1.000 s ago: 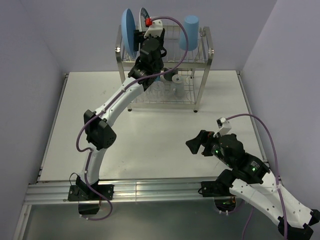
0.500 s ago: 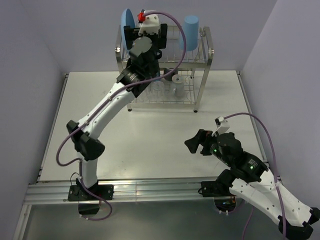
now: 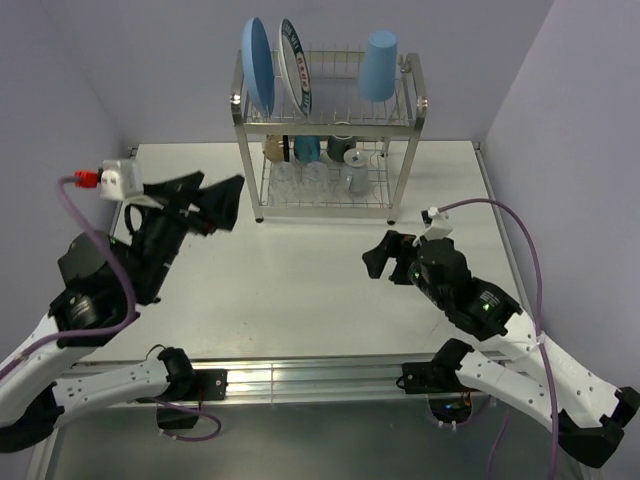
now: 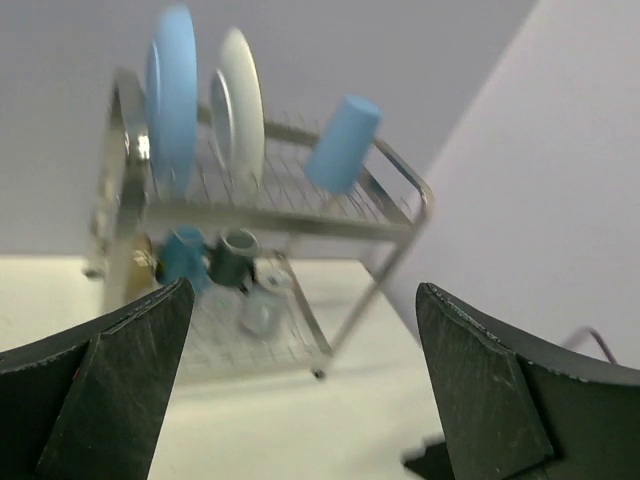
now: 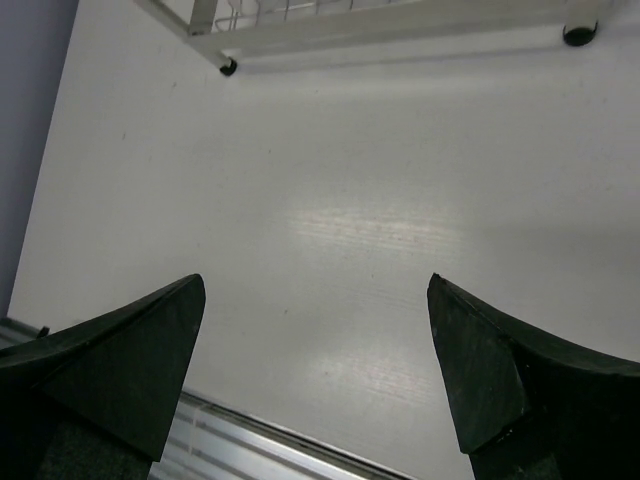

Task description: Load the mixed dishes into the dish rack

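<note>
The dish rack (image 3: 412, 110) stands at the back of the table. Its top tier holds a blue plate (image 3: 257, 65), a white plate with a dark patterned rim (image 3: 295, 66), both on edge, and a blue tumbler (image 3: 379, 65). A pale blue mug (image 3: 307, 148), a dark mug (image 3: 340, 146) and clear glasses (image 3: 315, 180) sit on the lower tier. My left gripper (image 3: 208, 200) hangs open and empty, left of the rack. The left wrist view shows the rack (image 4: 280, 217), both plates (image 4: 171, 95) and the tumbler (image 4: 342, 144) beyond the gripper (image 4: 302, 290). My right gripper (image 3: 385, 262) is open over bare table.
The white table (image 3: 300, 270) ends in an aluminium rail (image 3: 300, 375) along the near edge. Purple walls close in behind and at both sides. In the right wrist view the open gripper (image 5: 316, 285) faces the table, with a rack foot (image 5: 229, 67) beyond.
My left arm has pulled back from the rack's top tier to the near left, its gripper opened. The white plate stays on edge beside the blue one. The right gripper edged slightly towards the rack.
</note>
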Tool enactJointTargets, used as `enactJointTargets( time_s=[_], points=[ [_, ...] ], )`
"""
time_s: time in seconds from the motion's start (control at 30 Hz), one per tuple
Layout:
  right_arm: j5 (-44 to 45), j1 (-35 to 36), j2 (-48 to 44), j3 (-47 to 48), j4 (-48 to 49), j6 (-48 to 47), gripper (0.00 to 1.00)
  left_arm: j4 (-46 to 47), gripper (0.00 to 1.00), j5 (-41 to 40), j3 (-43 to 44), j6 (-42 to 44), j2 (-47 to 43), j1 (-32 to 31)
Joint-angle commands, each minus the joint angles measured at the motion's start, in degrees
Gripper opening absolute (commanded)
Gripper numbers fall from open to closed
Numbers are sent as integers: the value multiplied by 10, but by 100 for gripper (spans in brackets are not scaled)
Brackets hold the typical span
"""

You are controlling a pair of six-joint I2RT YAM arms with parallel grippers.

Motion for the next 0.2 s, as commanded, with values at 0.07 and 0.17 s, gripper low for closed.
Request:
enactJointTargets(
  time_s=[0.07,0.17],
  points=[
    [84,-2,43,20,58,-23,100,-110,99,132,-174,-225,-139,-1],
    [62,-2,69,1,88,-20,100,-111,99,199,-272,-287,-222,-1]
  ],
)
